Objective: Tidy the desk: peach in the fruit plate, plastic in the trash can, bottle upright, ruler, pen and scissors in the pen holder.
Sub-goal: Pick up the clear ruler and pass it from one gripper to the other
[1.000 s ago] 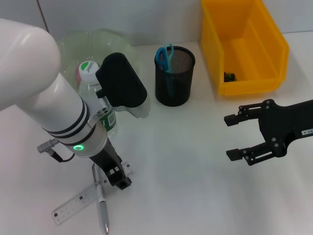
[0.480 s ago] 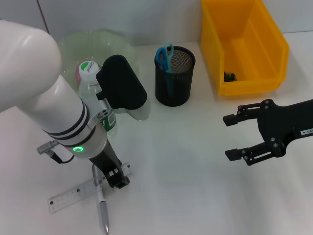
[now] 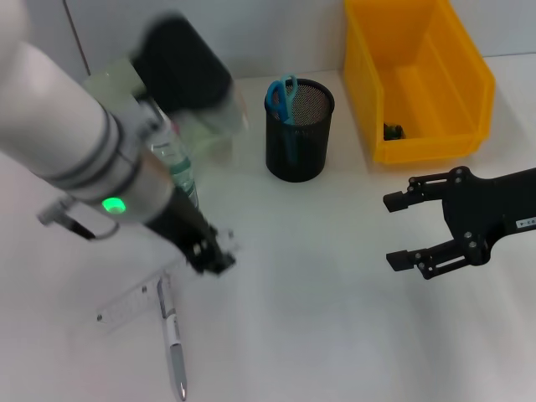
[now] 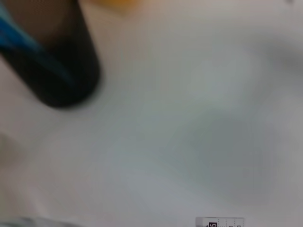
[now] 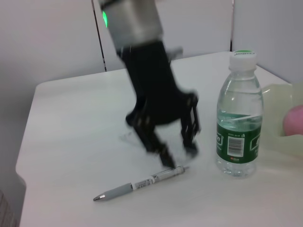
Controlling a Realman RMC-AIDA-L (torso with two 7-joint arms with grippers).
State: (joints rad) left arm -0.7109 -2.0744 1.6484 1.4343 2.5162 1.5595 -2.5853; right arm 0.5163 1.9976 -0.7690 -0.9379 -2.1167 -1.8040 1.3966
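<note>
My left gripper [image 3: 216,258] hangs low over the desk's front left, shut on one end of the clear ruler [image 3: 134,303], whose far end trails toward the desk. The right wrist view shows that gripper [image 5: 180,153] just above the grey pen [image 5: 137,185]. On the desk the pen [image 3: 172,335] lies loose. The water bottle [image 3: 173,163] stands upright behind my left arm. Blue scissors [image 3: 281,94] stick out of the black mesh pen holder [image 3: 299,130]. A pink peach [image 5: 294,120] rests in the green fruit plate [image 5: 274,113]. My right gripper [image 3: 391,234] hovers open at the right.
The yellow trash can [image 3: 419,75] stands at the back right with a small dark item [image 3: 394,130] inside. The fruit plate [image 3: 109,79] sits at the back left, mostly behind my left arm. White desk lies between the two grippers.
My left arm has swung up and to the right, and the ruler's gripped end rose with it. The pen, bottle and right gripper stayed where they were.
</note>
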